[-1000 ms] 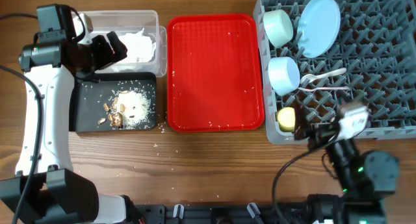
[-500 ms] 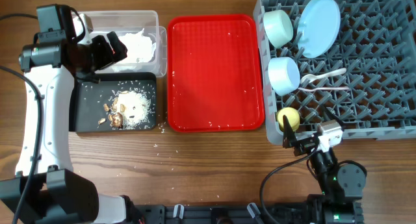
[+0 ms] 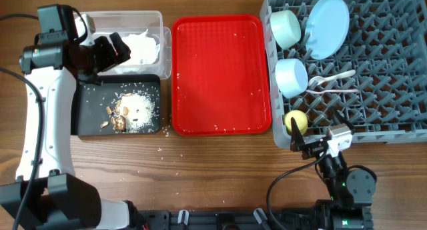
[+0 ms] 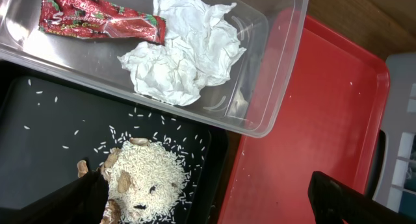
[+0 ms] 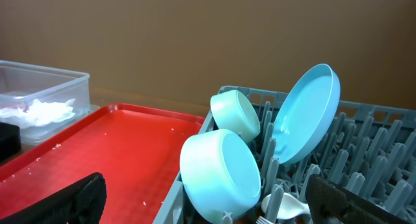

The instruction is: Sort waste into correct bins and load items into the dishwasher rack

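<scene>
The grey dishwasher rack holds the pale green bowl, pale blue plate, pale blue bowl, white spoon, white fork and yellow cup. The clear tub holds the white tissue and red wrapper. The black tray holds rice and brown food scraps. My left gripper hovers open and empty over the two bins; it also shows in the left wrist view. My right gripper is open and empty just in front of the rack's front-left corner, and its wrist view shows it.
The flat red serving tray lies between the bins and the rack, with a few crumbs on it. A few grains lie on the wood in front of the black tray. The right wrist view shows the blue bowl close ahead.
My right arm has come straight down, then stayed still. The yellow cup stays in the rack's front-left corner. The left arm has not moved.
</scene>
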Robot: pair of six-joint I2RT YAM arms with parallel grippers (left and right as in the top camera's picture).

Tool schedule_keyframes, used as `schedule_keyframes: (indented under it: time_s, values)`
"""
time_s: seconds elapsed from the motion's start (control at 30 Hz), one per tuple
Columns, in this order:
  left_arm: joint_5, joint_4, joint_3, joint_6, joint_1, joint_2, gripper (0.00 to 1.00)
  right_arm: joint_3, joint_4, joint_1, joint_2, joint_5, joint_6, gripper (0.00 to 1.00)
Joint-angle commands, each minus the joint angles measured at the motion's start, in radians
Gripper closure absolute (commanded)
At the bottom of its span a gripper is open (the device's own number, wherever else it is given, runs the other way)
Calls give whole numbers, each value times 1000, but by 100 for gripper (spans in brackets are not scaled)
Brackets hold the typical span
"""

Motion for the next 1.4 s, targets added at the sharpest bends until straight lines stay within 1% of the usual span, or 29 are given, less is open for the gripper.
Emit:
schedule_keyframes:
  time_s: [0.0,0.03,0.07,0.1,0.13,0.17,0.2,0.23,0.27,0.33,0.4,0.43,0.53,0.6,0.67,0.8,0.93,0.97,1.07,1.17,1.37]
  values:
    - [-6,0,2,15,3,-51,0,-14,5,-2,-16,5,-8,0]
    - [-65,-2,1,21,2,-76,0,-14,5,-2,-16,5,-8,0]
    - [-81,-3,0,21,2,-97,0,-14,5,-2,-16,5,-8,0]
    - [-70,4,-11,22,-2,-124,0,-14,5,-2,-16,5,-8,0]
    - [-42,44,-43,45,-11,-161,0,-14,5,-2,-16,5,-8,0]
    - [13,106,-85,108,-17,-197,0,-14,5,-2,-16,5,-8,0]
    - [107,225,-177,217,-26,-262,0,-14,5,-2,-16,5,-8,0]
    - [173,327,-270,293,-32,-328,0,-14,5,-2,-16,5,-8,0]
    - [217,423,-367,335,-33,-393,0,-14,5,-2,-16,5,-8,0]
    - [247,643,-615,338,-33,-550,0,-14,5,-2,-16,5,-8,0]
    - [246,792,-840,330,-33,-731,0,-14,5,-2,-16,5,-9,0]
    - [242,841,-948,330,-33,-829,0,-14,5,-2,-16,5,-8,0]
    - [206,935,-1167,307,-32,-1062,0,-14,5,-2,-16,5,-8,0]
    - [159,949,-1271,274,-32,-1202,0,-14,5,-2,-16,5,-8,0]
    - [159,949,-1345,274,-32,-1310,0,-14,5,-2,-16,5,-8,0]
    - [151,945,-1433,274,-33,-1431,0,-14,5,-2,-16,5,-8,0]
    - [141,945,-1490,274,-33,-1479,0,-14,5,-2,-16,5,-8,0]
    - [141,917,-1499,274,-33,-1499,0,-14,5,-2,-16,5,-8,0]
    - [141,916,-1499,274,-34,-1537,0,-14,5,-2,-16,5,-8,0]
    - [141,917,-1499,274,-34,-1611,0,-14,5,-2,-16,5,-8,0]
    - [141,919,-1499,274,-34,-1609,0,-14,5,-2,-16,5,-8,0]
